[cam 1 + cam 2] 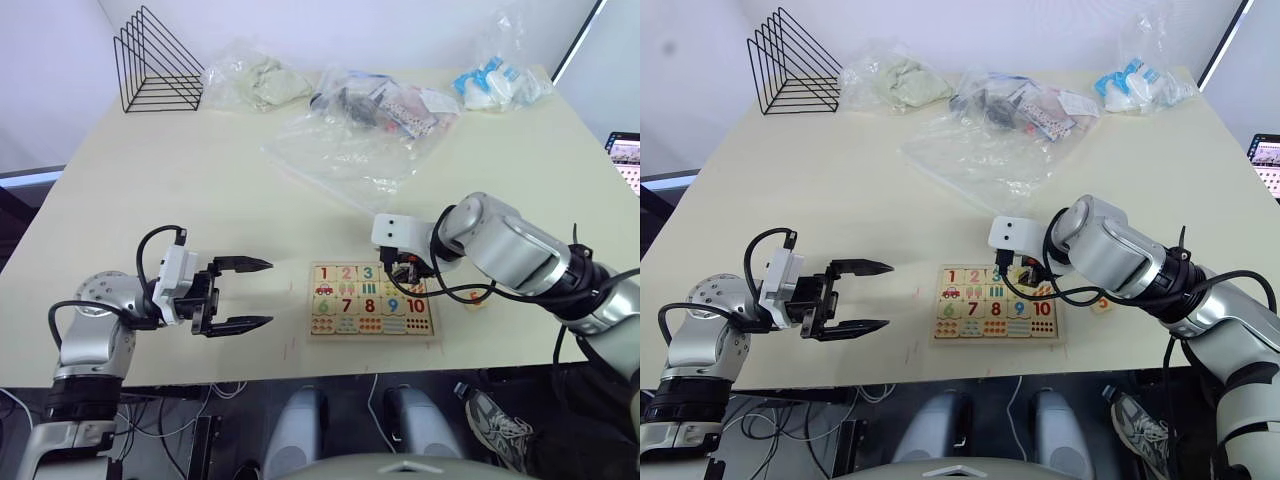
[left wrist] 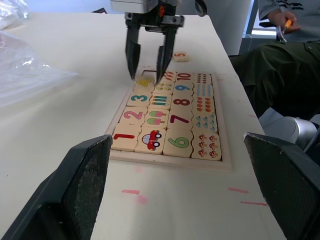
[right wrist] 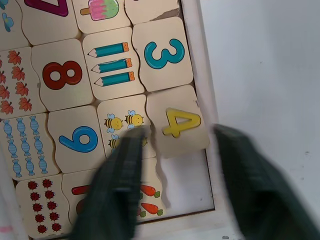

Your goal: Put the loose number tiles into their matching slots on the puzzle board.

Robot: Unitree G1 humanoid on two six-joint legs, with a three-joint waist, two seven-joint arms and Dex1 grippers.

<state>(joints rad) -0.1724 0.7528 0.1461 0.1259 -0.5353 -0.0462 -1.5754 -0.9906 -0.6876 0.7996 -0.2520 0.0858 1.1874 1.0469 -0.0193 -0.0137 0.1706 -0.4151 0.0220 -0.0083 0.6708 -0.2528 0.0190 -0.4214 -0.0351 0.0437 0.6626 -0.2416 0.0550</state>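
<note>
Right wrist view: the spread right hand (image 3: pixel 172 187) straddles the 4 tile (image 3: pixel 181 124), blurring the board (image 3: pixel 199 60) corner; left hand (image 1: pixel 240 295) spread.

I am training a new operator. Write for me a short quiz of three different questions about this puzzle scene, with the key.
1. True or false: the 5 tile lies on the table outside the puzzle board.
2. Which digit tile sits between the right gripper's fingers? A) 3 B) 4 C) 9
3. Fill in: the left gripper is ____ and holds nothing.

Key: 1 true; 2 B, the 4 tile; 3 open.
</note>
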